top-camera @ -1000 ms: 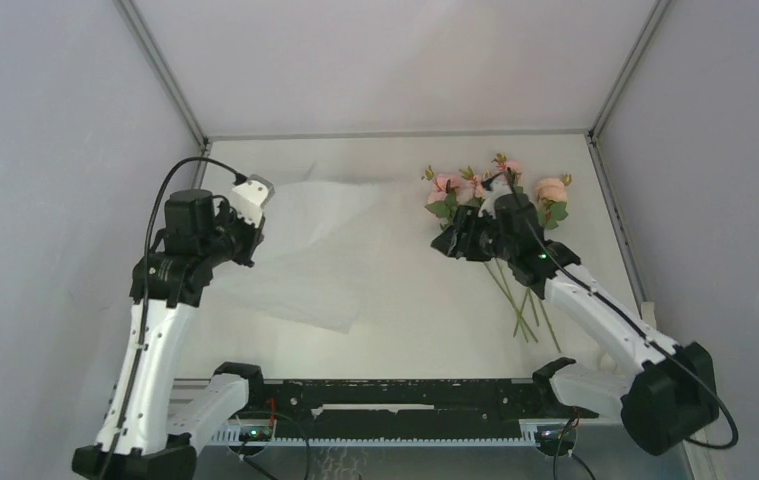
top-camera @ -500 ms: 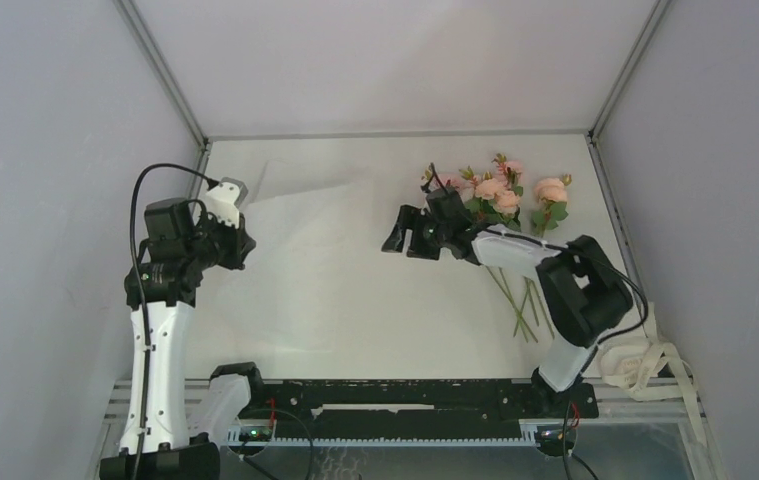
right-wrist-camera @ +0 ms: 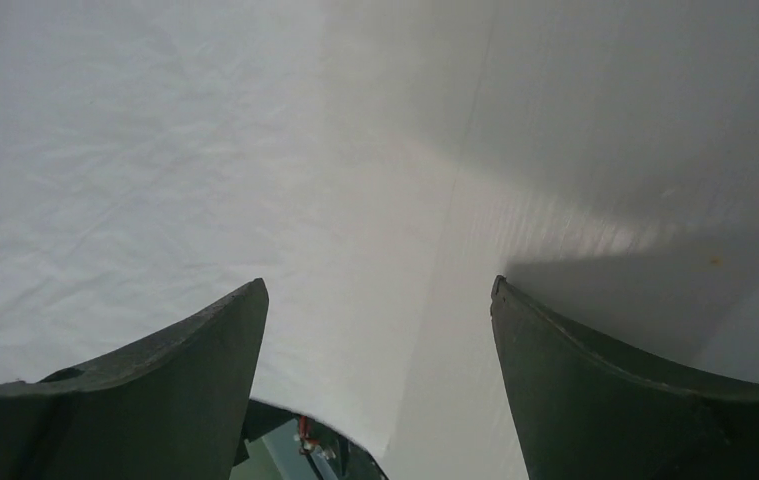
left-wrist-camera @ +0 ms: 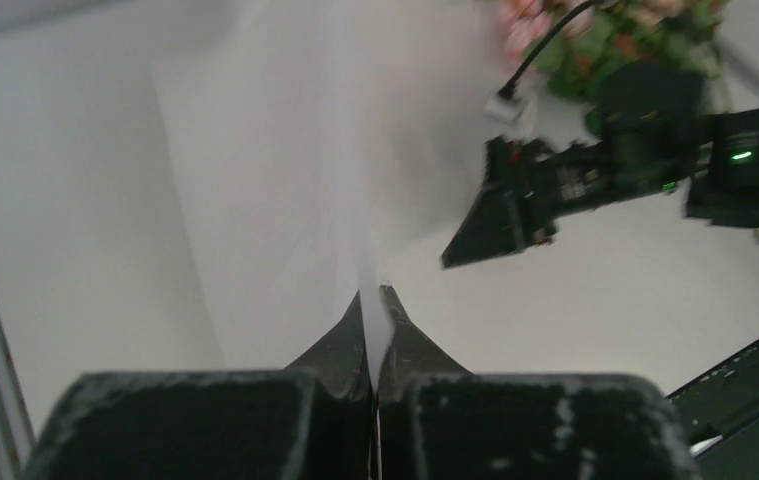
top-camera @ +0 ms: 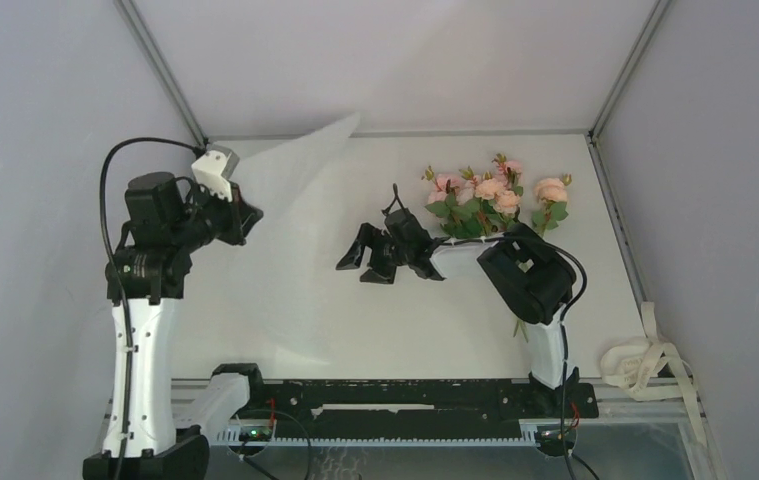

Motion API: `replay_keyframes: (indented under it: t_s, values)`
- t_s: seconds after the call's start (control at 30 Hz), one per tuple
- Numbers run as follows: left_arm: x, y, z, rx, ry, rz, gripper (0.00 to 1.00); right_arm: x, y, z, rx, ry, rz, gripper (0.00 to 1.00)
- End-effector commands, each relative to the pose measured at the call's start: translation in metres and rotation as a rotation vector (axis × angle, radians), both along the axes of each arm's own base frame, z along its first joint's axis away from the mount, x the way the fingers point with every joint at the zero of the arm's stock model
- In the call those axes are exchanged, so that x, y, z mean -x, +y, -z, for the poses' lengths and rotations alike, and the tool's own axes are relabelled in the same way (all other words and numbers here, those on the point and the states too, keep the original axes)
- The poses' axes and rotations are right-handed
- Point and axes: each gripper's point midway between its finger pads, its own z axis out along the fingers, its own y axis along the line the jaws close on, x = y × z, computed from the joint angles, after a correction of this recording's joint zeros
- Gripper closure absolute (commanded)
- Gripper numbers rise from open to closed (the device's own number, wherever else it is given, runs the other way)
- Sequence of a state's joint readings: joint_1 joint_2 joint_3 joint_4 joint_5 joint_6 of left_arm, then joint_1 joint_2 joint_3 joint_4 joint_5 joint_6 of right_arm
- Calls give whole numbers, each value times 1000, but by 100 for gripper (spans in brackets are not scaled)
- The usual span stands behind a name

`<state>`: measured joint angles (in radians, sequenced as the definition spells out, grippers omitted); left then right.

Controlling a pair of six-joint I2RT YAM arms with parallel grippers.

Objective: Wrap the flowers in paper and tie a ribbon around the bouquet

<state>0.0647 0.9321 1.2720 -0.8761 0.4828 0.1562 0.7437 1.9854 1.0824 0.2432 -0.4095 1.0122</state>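
My left gripper (top-camera: 242,214) is shut on one edge of the paper (top-camera: 295,180) and holds it raised, so the thin translucent sheet hangs over the left half of the table. In the left wrist view the paper (left-wrist-camera: 255,150) runs up from between the closed gripper (left-wrist-camera: 375,305). My right gripper (top-camera: 353,270) is open at mid-table and points left at the sheet, with nothing between its fingers. In the right wrist view the creased paper (right-wrist-camera: 155,150) fills the space beyond the open gripper (right-wrist-camera: 380,290). The flowers (top-camera: 485,195), pink roses, lie bare at the back right, apart from the paper.
The cream ribbon (top-camera: 640,362) lies in loose loops off the table's right front corner. The right arm's elbow (top-camera: 525,275) stands over the flower stems. Grey walls close the table in on the left, back and right. A black rail (top-camera: 395,398) runs along the near edge.
The left arm has lifted the paper off the table and up. The right arm has swung left, away from the flowers, and its jaws have opened wider.
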Motion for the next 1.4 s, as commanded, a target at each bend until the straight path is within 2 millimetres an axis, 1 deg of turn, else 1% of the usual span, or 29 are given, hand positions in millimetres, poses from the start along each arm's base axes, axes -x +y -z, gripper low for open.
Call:
replay_keyframes:
  t_s: [0.0, 0.03, 0.07, 0.13, 0.17, 0.2, 0.3, 0.37, 0.4, 0.43, 0.47, 0.53, 0.6, 0.63, 0.77, 0.83, 0.87, 0.9, 0.93, 0.97, 1.03, 1.07, 1.13, 1.2, 1.3, 1.37]
  values:
    - [4, -40, -78, 72, -181, 101, 100, -14, 13, -8, -70, 6, 40, 9]
    - [4, -46, -89, 70, -203, 117, 100, -14, 14, -12, -79, -2, 31, 10]
    - [4, -51, -100, 66, -221, 126, 100, -14, 14, -19, -88, -32, 12, 10]
    - [3, -59, -124, 64, -261, 138, 100, -17, 8, -44, -80, -163, -20, 11]
    - [2, -62, -133, 69, -272, 145, 100, -16, -2, -53, -38, -259, -43, 11]
    - [3, -67, -141, 75, -281, 162, 100, -18, -13, -66, -1, -347, -40, 11]
    - [12, -86, -153, 61, -291, 249, 100, -26, -60, -101, 98, -543, 19, 8]
    - [24, -99, -159, 36, -310, 312, 100, -34, -97, -123, 108, -593, 50, 6]
    - [32, -110, -162, 20, -324, 362, 100, -36, -114, -131, 105, -607, 55, 6]
    - [38, -116, -165, 12, -334, 390, 100, -37, -131, -139, 112, -621, 67, 6]
    - [43, -122, -169, 5, -346, 411, 100, -37, -147, -151, 121, -651, 85, 6]
    - [57, -136, -174, -7, -358, 478, 100, -40, -180, -164, 171, -696, 149, 6]
    - [70, -153, -179, -24, -372, 550, 100, -36, -213, -169, 225, -698, 223, 5]
    - [76, -163, -181, -35, -379, 586, 100, -36, -225, -178, 232, -719, 264, 5]
    - [107, -201, -184, -62, -399, 746, 100, -27, -271, -189, 319, -720, 409, 4]
    - [125, -213, -191, -51, -411, 821, 100, -22, -293, -193, 370, -715, 492, 4]
    - [133, -215, -197, -44, -425, 849, 100, -18, -300, -194, 385, -718, 522, 3]
    - [141, -216, -206, -31, -453, 875, 100, -14, -309, -199, 397, -733, 554, 2]
    - [146, -217, -209, -29, -460, 890, 100, -11, -315, -200, 407, -741, 577, 1]
    - [150, -214, -218, -14, -482, 891, 100, -9, -320, -202, 420, -750, 599, 1]
    - [153, -209, -225, 3, -498, 883, 100, -4, -328, -206, 434, -765, 623, 0]
    - [152, -205, -225, -3, -501, 870, 100, -2, -330, -209, 437, -772, 631, 0]
    - [146, -194, -216, -49, -499, 834, 100, 1, -331, -212, 431, -782, 632, 0]
    - [135, -174, -207, -85, -495, 758, 100, 3, -329, -214, 426, -796, 612, 0]
    - [113, -137, -194, -75, -454, 629, 100, 5, -326, -212, 423, -797, 590, 0]
    - [97, -114, -173, -111, -418, 537, 100, 6, -324, -211, 418, -791, 580, 1]
